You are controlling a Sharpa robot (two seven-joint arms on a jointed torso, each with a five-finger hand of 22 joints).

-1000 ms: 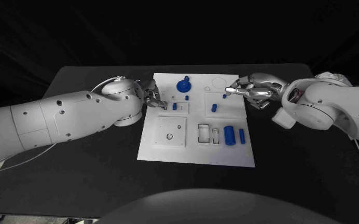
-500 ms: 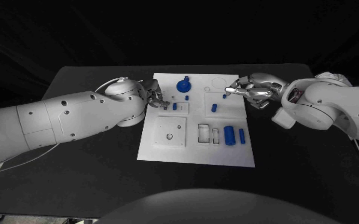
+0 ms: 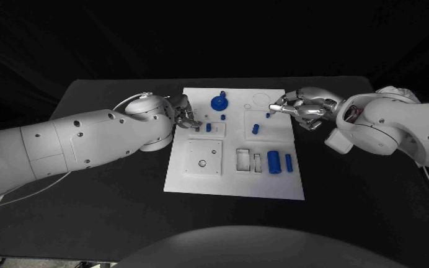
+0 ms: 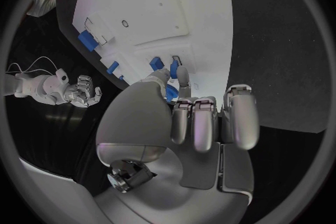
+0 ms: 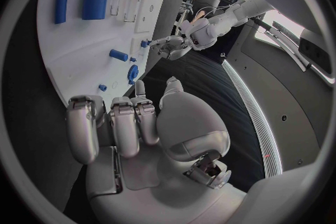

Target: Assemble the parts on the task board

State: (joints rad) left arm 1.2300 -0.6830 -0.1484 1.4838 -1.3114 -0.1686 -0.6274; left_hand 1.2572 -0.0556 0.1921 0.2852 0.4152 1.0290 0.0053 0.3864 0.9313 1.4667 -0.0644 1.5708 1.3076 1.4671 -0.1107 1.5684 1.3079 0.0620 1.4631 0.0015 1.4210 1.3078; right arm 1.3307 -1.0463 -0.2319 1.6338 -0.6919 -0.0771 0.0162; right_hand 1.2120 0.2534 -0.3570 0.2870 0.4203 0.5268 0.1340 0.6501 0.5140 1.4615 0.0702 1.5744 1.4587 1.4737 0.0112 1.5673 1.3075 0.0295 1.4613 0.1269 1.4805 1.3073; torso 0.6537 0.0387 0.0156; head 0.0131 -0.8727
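The task board (image 3: 234,175) lies in the middle of the black table (image 3: 107,212), with blue parts (image 3: 274,162) on it: a round one near its far edge, small pegs mid-board, two cylinders toward its right edge. At the board's left edge the left hand (image 3: 185,118) has its fingers curled, and a blue piece shows at its fingertips, though whether it is pinched cannot be told. At the board's right edge the right hand (image 3: 299,108) has its fingers curled in with nothing visible in them.

Dim scene (wrist views bend edges).
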